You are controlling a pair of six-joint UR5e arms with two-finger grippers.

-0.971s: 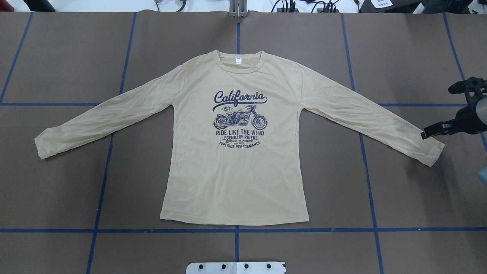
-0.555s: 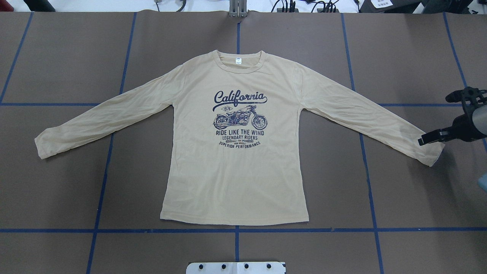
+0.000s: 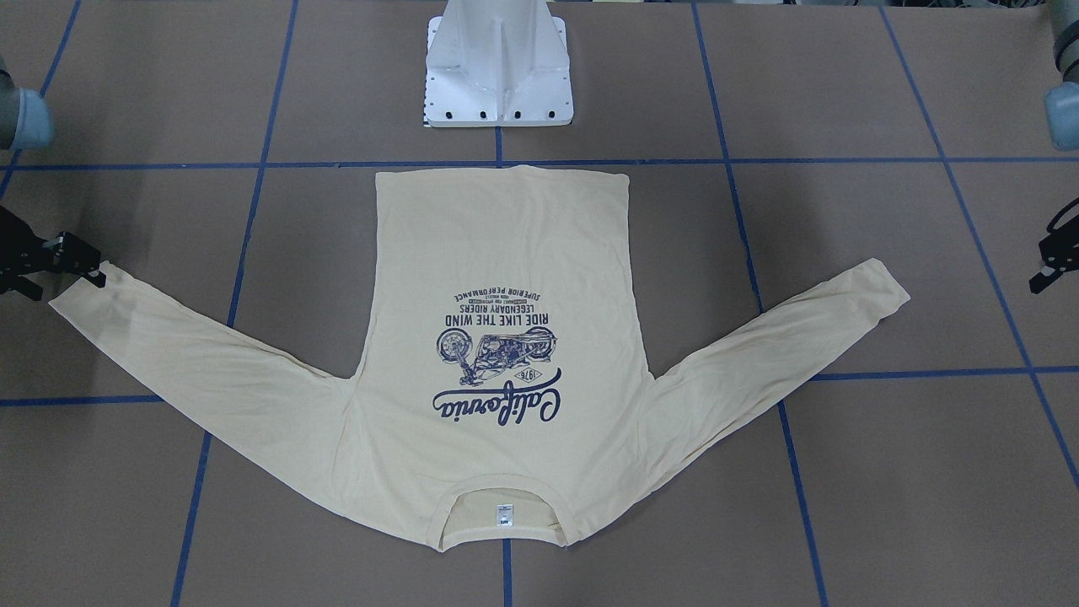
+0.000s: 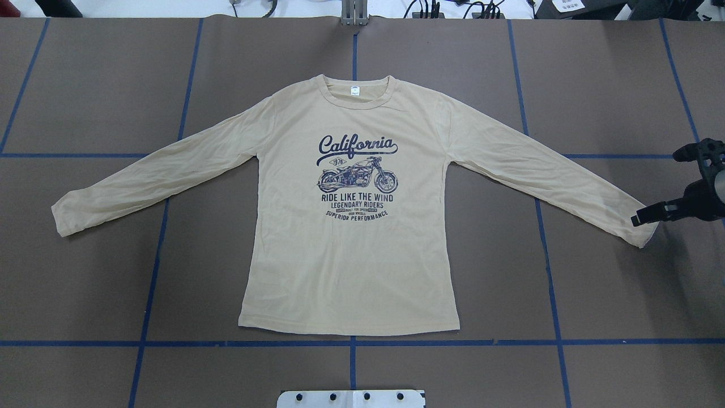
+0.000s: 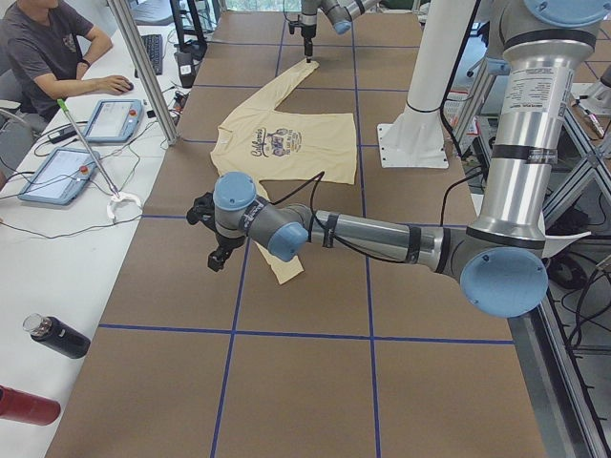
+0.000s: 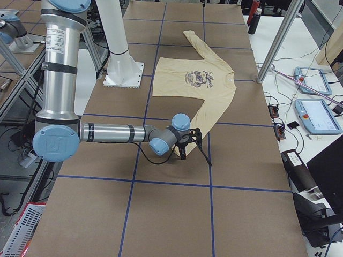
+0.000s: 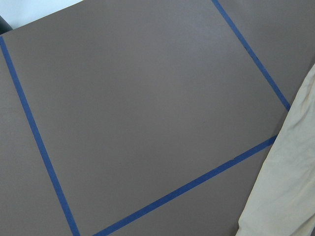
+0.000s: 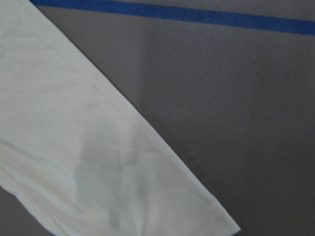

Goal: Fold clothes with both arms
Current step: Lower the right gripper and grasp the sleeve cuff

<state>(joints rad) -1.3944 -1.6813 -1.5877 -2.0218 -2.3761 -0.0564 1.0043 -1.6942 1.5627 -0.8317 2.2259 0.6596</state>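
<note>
The clothes are one cream long-sleeved shirt (image 4: 351, 249) with a navy California motorcycle print, lying flat and face up, both sleeves spread out. My right gripper (image 4: 655, 188) hovers at the right sleeve's cuff (image 4: 643, 229), jaws open, one finger over the cuff's edge and nothing between them. The right wrist view shows that cuff (image 8: 74, 147) close below. From across the table, the right gripper (image 3: 63, 271) is at the view's left. My left gripper (image 3: 1049, 251) stands open beyond the other cuff (image 3: 877, 291), apart from it. That sleeve's edge (image 7: 295, 187) shows in the left wrist view.
The brown table (image 4: 113, 283) carries blue tape lines (image 4: 170, 343) in a grid. The white pedestal base (image 3: 499, 76) stands just behind the shirt's hem. A side table with tablets (image 5: 110, 119) and a seated person (image 5: 43, 48) lies past the far edge.
My right gripper has shifted toward the robot's side of the table, along the end of the right sleeve, and sits closer over the cuff. The shirt has not moved.
</note>
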